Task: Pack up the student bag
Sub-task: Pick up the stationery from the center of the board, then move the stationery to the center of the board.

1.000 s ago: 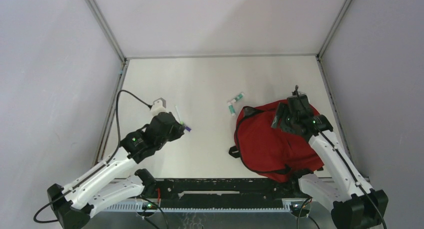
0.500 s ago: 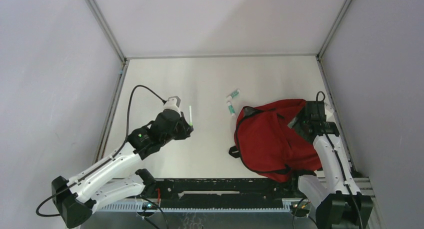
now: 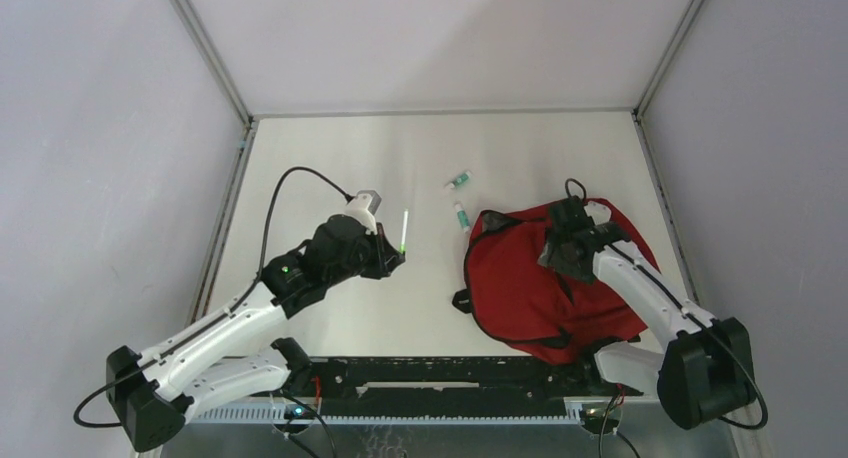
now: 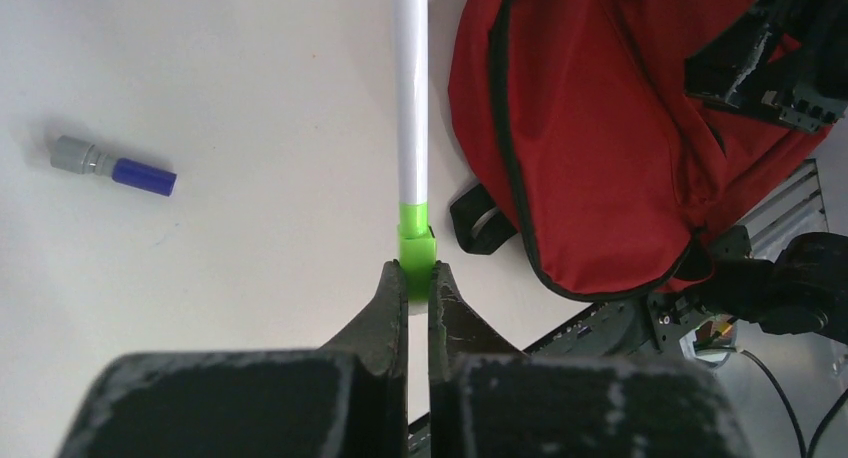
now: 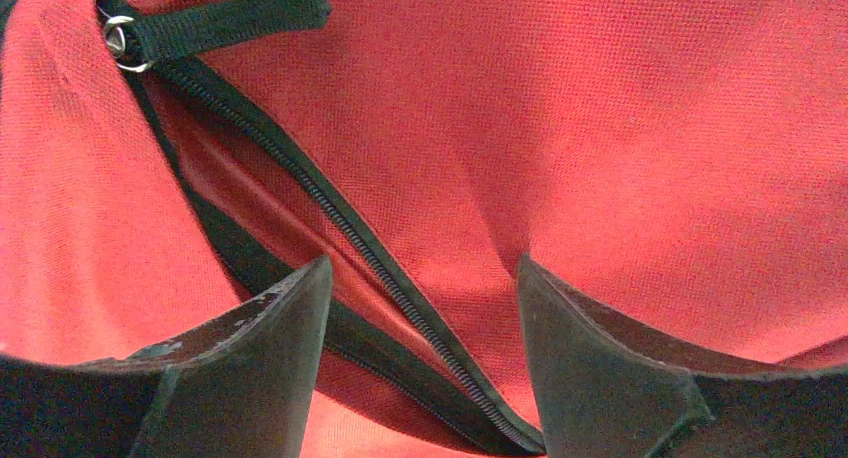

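Note:
The student bag, red with black trim, lies at the right of the table. My left gripper hangs left of it, shut on the green end of a white pen. In the left wrist view the pen sticks straight out from the gripper over the table, its far end beside the bag. My right gripper is low over the bag's top. In the right wrist view the gripper is open, astride the black zipper, with red fabric filling the frame.
Two small green-capped tubes lie just beyond the bag's upper left corner. A short blue and grey marker lies on the table left of the pen. A zipper pull with a black tab sits up-left of the right fingers.
My left arm has swung right toward the bag, carrying the pen. My right gripper has come down lower over the bag's top. The bag and far tube shifted slightly left.

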You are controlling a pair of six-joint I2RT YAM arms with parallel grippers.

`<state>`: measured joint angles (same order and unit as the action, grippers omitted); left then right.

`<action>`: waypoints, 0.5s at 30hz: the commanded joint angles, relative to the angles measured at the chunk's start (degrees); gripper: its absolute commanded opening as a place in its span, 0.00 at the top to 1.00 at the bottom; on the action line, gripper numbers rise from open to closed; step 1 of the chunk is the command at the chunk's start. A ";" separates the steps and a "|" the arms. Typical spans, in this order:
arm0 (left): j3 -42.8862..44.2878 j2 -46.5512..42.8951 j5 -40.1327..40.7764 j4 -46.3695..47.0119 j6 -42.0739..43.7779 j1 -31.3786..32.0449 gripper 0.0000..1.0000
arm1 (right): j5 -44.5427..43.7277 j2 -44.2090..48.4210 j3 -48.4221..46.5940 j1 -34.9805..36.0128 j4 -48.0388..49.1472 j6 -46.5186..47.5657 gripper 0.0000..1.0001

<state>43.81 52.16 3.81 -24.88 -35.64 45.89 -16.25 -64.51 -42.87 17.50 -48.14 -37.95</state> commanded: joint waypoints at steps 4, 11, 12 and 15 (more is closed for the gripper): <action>1.17 1.68 -1.68 2.29 2.37 0.25 1.00 | -10.70 -6.59 -4.93 7.14 -4.19 -4.58 0.29; 1.91 3.18 2.91 2.62 0.63 0.02 1.00 | -8.82 -5.69 -5.79 6.23 -3.01 -2.56 0.36; 2.84 4.21 3.78 2.41 0.58 -0.81 1.00 | -7.98 -4.46 -6.46 6.28 -2.95 -2.06 0.31; 9.14 9.86 0.86 0.91 2.82 -3.53 1.00 | -5.81 -0.28 -7.82 6.49 -1.50 0.60 0.24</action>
<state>44.66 56.77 4.47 -24.84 -34.59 44.95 -24.16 -70.06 -47.27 24.01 -51.16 -40.21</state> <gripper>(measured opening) 0.030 0.733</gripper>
